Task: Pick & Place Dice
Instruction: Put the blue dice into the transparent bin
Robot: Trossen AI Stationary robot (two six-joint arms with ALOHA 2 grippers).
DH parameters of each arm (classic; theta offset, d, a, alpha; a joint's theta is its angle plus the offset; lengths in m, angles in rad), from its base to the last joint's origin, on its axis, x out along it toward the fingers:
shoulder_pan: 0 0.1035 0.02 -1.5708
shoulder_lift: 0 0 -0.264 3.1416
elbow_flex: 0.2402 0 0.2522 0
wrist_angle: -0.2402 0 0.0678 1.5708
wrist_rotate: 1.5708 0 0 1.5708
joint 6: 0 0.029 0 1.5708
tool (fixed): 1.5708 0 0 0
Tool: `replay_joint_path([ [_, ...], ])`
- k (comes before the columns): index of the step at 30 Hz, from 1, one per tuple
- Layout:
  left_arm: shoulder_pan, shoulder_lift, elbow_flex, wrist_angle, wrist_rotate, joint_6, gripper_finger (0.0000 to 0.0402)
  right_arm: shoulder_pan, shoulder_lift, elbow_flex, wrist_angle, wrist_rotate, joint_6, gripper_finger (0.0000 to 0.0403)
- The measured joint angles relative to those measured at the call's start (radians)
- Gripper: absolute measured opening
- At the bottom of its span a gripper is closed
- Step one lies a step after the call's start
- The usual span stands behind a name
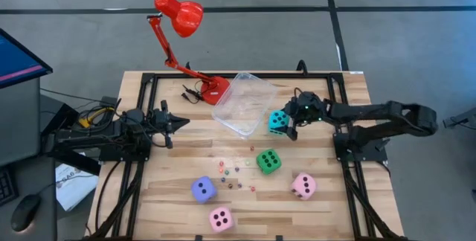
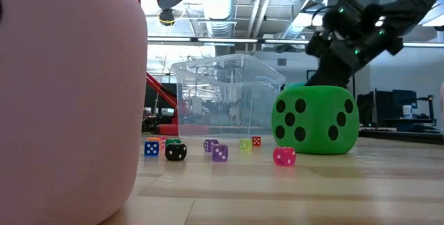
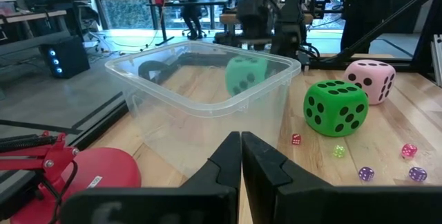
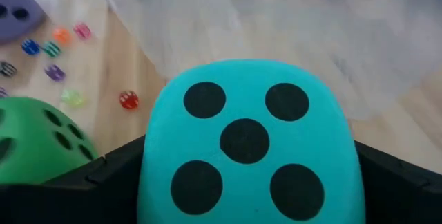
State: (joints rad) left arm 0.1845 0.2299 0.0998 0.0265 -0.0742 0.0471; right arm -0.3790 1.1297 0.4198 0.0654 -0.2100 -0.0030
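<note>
Your right gripper is clamped on the cyan die just beside the tub, which looks empty; four big dice and the tiny ones remain on the table; left gripper waits, fingers together.

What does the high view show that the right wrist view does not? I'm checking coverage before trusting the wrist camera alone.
Only the high view shows the red lamp, both pink dice, the left gripper shut beside the clear tub, and the right gripper over the table.

Only the right wrist view shows the cyan die's five-pip face filling the gap between its own fingers.

Both show the cyan die, green die, purple-blue die, tub and tiny dice.
</note>
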Motion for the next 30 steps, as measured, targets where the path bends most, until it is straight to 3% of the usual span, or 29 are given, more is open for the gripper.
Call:
replay_joint_path([
  [11, 0.000, 0.000, 0.000, 0.000, 0.000, 0.000, 0.0001, 0.001, -0.341, 0.000, -0.181, 0.091, 0.034, 0.0365],
  [17, 0.000, 0.000, 0.000, 0.000, 0.000, 0.000, 0.0001, 0.001, -0.450, 0.001, -0.142, 0.170, 0.041, 0.0365],
  [25, 0.000, 0.000, 0.000, 0.000, 0.000, 0.000, 0.0001, 0.002, -0.434, 0.006, 0.088, 0.193, 0.040, 0.0365],
  [30, 0.000, 0.000, 0.000, 0.000, 0.000, 0.000, 0.0001, 0.013, -0.337, 0.091, 0.104, 0.194, 0.038, 0.0366],
])
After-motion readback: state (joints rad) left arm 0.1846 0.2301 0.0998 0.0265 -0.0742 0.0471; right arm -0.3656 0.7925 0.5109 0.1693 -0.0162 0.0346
